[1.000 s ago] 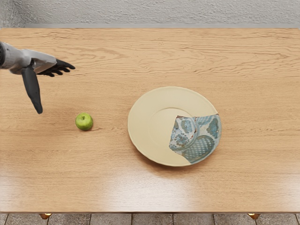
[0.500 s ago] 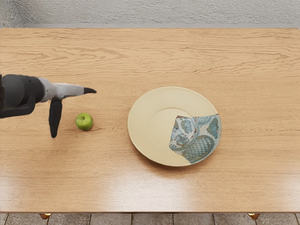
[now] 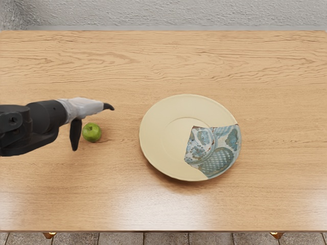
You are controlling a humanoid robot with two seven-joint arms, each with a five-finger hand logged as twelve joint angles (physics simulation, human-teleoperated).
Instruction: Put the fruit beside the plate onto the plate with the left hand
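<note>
While the left hand [image 3: 83,108] hovered open over the left part of the table [image 3: 168,56], it held nothing: its fingers [image 3: 106,106] lay stretched out flat toward the right, and the thumb [image 3: 75,135] pointed down below them. Just right of that thumb sat the apple [image 3: 92,132], small and green, resting on the wood and not on the plate. The thumb looked close to its left side, though whether they touched could not be told from this 1 view. The fingers reached across above the apple's far side, so the hand seemed set for a grasp, not yet in it. To do this step well, I judged, the hand should sink until the palm sat over the fruit, then close the fingers round the far side against the thumb, evenly, since a round apple pushed from 1 side would likely roll off across the smooth top. A firm wrap at its widest part would serve better than a pinch at the crown. Farther right, well apart from the apple, lay the plate [image 3: 153,122], cream, wide and shallow. A blue patterned patch [image 3: 212,150] covered its lower right part; what it was could not be told. The plate's bare left half looked the nearer and safer spot for the fruit. The right hand was not in view.
</note>
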